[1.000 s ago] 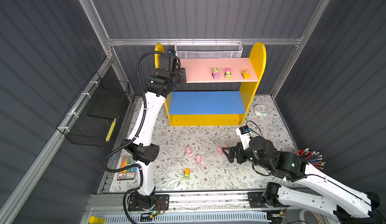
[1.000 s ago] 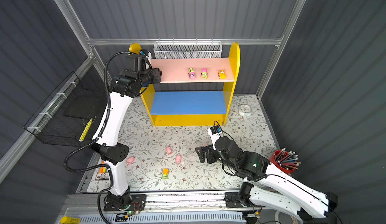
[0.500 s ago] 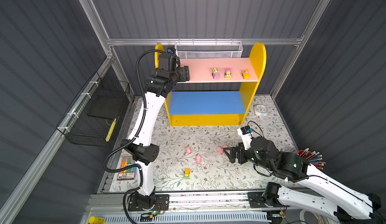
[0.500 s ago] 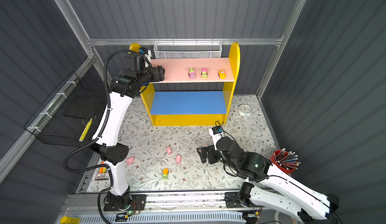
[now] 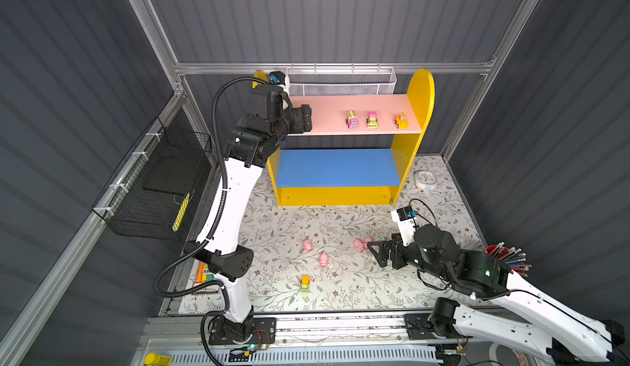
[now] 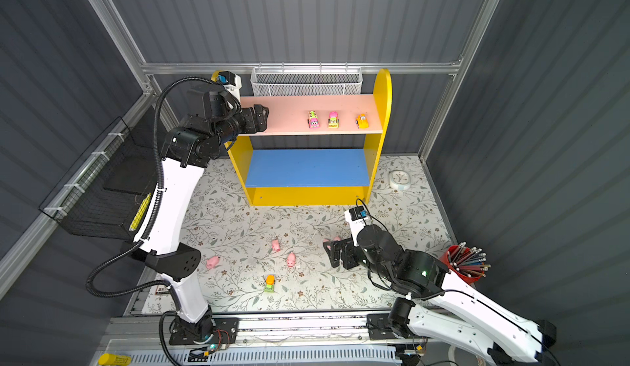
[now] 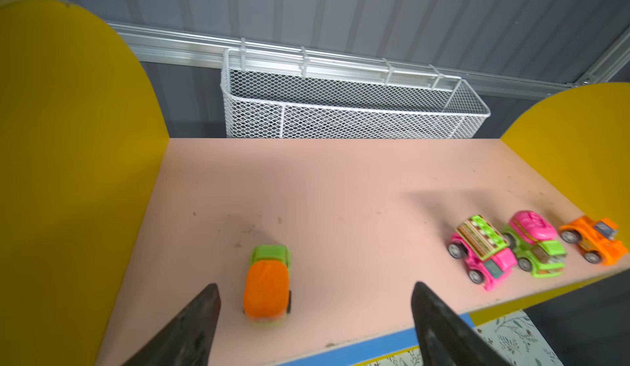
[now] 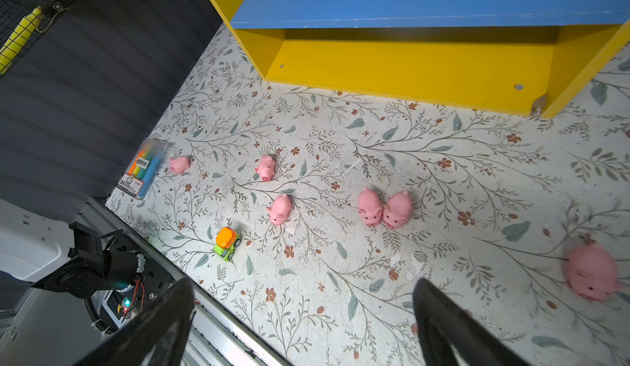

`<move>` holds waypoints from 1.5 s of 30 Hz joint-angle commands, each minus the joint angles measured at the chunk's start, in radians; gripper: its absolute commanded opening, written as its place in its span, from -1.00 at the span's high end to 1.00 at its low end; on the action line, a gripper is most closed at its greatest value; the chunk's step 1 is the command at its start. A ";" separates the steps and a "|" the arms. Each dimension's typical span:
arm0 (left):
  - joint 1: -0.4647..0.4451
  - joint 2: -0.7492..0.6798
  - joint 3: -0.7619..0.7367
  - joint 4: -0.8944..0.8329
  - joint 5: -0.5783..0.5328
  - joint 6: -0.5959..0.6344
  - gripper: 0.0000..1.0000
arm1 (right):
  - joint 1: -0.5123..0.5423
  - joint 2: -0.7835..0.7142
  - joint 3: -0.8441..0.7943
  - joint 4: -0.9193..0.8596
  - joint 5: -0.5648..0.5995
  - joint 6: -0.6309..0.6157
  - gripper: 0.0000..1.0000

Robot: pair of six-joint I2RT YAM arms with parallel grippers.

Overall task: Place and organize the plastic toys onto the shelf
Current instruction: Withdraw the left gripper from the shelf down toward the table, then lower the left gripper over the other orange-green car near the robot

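**Shelf (image 5: 422,108), pink board (image 5: 327,115): four cars on it; left fingers (image 7: 201,316) spread apart, holding nothing.**

An orange-roofed green car (image 7: 267,286) stands on the board between the spread fingers, at the end nearest the left arm. A pink car (image 7: 482,257), a pink-and-green car (image 7: 535,245) and an orange car (image 7: 595,239) stand close together in a row at the opposite end. On the bench (image 5: 279,231) are six pigs (image 8: 280,209), including a pig pair (image 8: 370,207) touching side by side, and one orange-and-green car (image 8: 226,243). The right fingers (image 8: 160,330) are wide apart and gripping nothing, well above the bench near the pig pair.
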 commanded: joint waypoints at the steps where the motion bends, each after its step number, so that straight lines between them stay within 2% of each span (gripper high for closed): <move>1: -0.054 -0.076 -0.085 0.019 -0.030 0.036 -0.76 | 0.000 -0.017 -0.006 -0.022 0.012 0.007 -0.98; 8: -0.125 -0.242 -0.323 0.051 -0.084 0.000 -0.76 | 0.004 -0.045 -0.008 -0.032 0.015 0.007 -0.98; 12: -0.165 -0.391 -0.541 0.111 -0.127 -0.048 -0.78 | 0.008 -0.056 -0.008 -0.042 0.019 0.006 -0.98; 20: -0.269 -0.619 -0.912 0.116 -0.243 -0.153 -0.83 | 0.014 -0.073 -0.021 -0.054 0.037 0.014 -0.98; 26: -0.336 -0.761 -1.204 0.098 -0.288 -0.290 -0.83 | 0.017 -0.085 -0.031 -0.058 0.051 0.018 -0.98; 31: -0.401 -0.848 -1.396 0.096 -0.303 -0.401 -0.80 | 0.017 -0.089 -0.015 -0.115 0.112 -0.001 -0.98; 34: -0.467 -0.875 -1.488 0.086 -0.334 -0.472 -0.78 | 0.017 -0.101 -0.013 -0.138 0.138 0.006 -0.98; 41: -0.661 -0.889 -1.614 0.041 -0.421 -0.648 -0.75 | 0.016 -0.093 -0.050 -0.123 0.117 0.038 -0.98; 45: -0.818 -0.874 -1.659 -0.006 -0.486 -0.807 -0.73 | 0.017 -0.084 -0.067 -0.117 0.119 0.050 -0.98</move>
